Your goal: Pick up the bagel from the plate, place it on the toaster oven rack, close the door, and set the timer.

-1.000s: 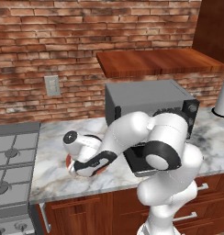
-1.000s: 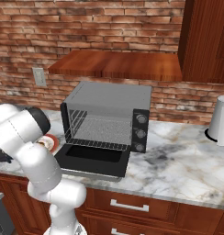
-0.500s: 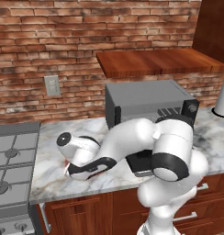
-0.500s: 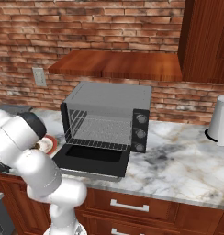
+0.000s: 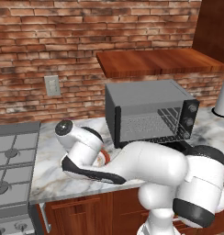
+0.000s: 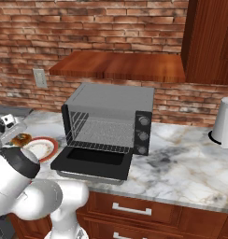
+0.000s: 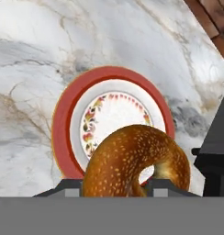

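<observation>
A white robot arm reaches low across a grey-veined marble counter [image 6: 181,163] in a kitchen with a red brick wall. In the hand view, the tool [image 7: 114,186] has its two dark tips closed against the sides of a golden-brown speckled bagel [image 7: 134,160], one tip on each side of the ring. The bagel stands tilted on edge between the tips, with its hole showing near the right tip. It appears lifted off the plate [image 7: 68,114], which lies behind it on the marble; whether it is wholly clear of the plate cannot be told. The plate is round and white, with a wide red-orange rim and a small flower pattern around its centre.

In the right base view the bagel [image 6: 20,139] shows at the far left of the counter, just above the plate [image 6: 48,144], beside the arm's dark joint. The plate sits near the counter's front edge, just left of the toaster oven [image 6: 109,119].

The toaster oven is a boxy dark grey unit standing towards the back of the counter. Its door [image 6: 95,162] is folded down flat towards the front edge, and the wire rack [image 6: 104,133] inside is bare. Knobs run down its right side.

In the left base view a gas stove [image 5: 13,156] adjoins the counter's left end, and the arm hides most of the plate [image 5: 103,158]
</observation>
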Controlling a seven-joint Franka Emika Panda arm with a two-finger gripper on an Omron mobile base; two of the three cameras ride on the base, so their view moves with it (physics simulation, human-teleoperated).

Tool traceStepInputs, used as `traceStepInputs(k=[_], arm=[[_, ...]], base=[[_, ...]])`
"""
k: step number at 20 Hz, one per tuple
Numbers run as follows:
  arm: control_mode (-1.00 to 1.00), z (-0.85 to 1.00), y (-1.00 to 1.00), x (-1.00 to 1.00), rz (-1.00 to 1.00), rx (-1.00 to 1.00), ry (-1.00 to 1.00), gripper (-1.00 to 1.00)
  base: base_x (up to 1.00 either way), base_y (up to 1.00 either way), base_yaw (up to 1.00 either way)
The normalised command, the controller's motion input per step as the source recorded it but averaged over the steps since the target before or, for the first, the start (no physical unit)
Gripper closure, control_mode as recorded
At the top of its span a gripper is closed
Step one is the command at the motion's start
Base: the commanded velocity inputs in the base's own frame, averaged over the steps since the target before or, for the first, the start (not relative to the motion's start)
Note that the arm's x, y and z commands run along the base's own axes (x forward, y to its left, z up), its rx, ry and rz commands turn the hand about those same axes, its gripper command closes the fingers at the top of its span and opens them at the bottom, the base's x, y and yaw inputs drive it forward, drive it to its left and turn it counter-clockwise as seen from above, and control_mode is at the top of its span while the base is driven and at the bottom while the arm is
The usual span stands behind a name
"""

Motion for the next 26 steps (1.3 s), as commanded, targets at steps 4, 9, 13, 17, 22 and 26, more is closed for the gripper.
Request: traceStepInputs(k=[4, 9, 13, 17, 22, 26], arm=[[-1.00, 0.84, -0.53, -0.17, -0.12, 0.09, -0.01, 1.00], [-1.00, 0.51, -0.75, 0.00, -0.15, 0.07, 0.00, 1.00], [-1.00, 0.26, -0.79, 0.00, -0.18, 0.05, 0.00, 1.00], [-1.00, 0.18, -0.70, 0.00, -0.18, 0.02, 0.00, 1.00], [-1.00, 0.21, -0.65, 0.00, -0.16, 0.01, 0.00, 1.00], [-1.00, 0.09, -0.57, 0.07, -0.14, 0.01, 0.00, 1.00]], base=[[0.00, 0.00, 0.00], [0.00, 0.00, 0.00], [0.00, 0.00, 0.00], [0.00, 0.00, 0.00], [0.00, 0.00, 0.00], [0.00, 0.00, 0.00]])
